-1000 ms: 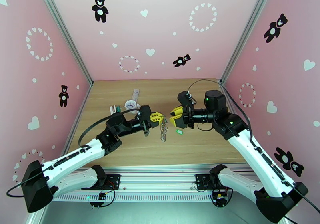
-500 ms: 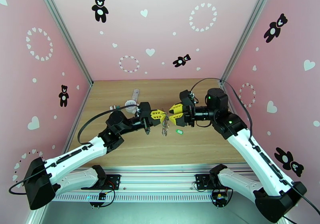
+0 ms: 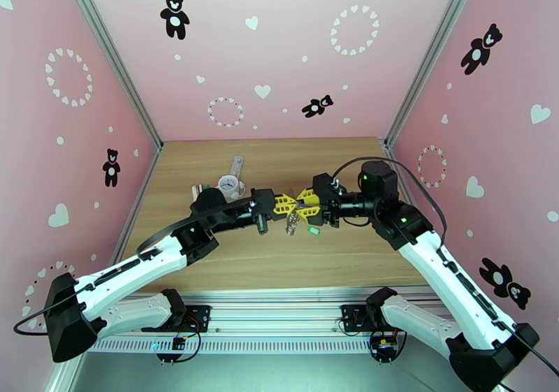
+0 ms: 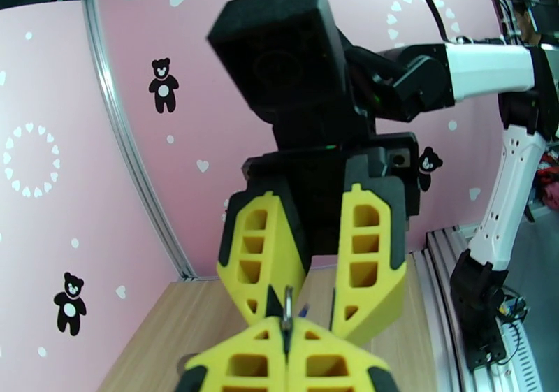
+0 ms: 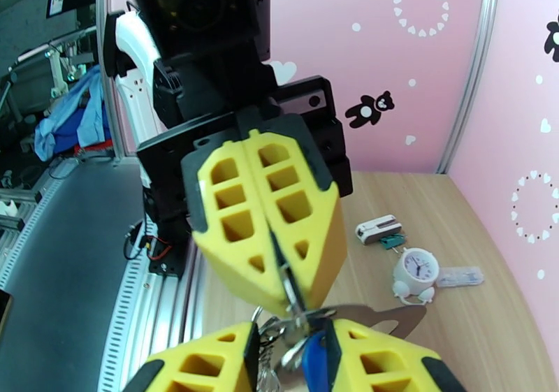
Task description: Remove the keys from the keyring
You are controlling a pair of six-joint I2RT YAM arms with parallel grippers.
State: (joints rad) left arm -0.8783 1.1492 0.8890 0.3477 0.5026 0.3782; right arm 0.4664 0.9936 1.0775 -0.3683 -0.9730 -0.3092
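L pincer (image 5: 290, 295) clamping keyring (image 3: 291, 224); R pincer (image 5: 290, 337) sitting open round blue key (image 5: 314, 355), not gripping; green key (image 3: 314, 231) lying on worktop (image 3: 209, 156).

Top external: set high behind the arm bases (image 3: 183, 316), looking down and forward across the whole tabletop (image 3: 335, 255) to the pink back wall (image 3: 279, 51). Left wrist: very near, facing the right gripper (image 4: 307, 316) head-on. Right wrist: just as near, facing the left gripper (image 5: 288, 299). Shared by all three: the meeting spot of both grippers above mid-tabletop.
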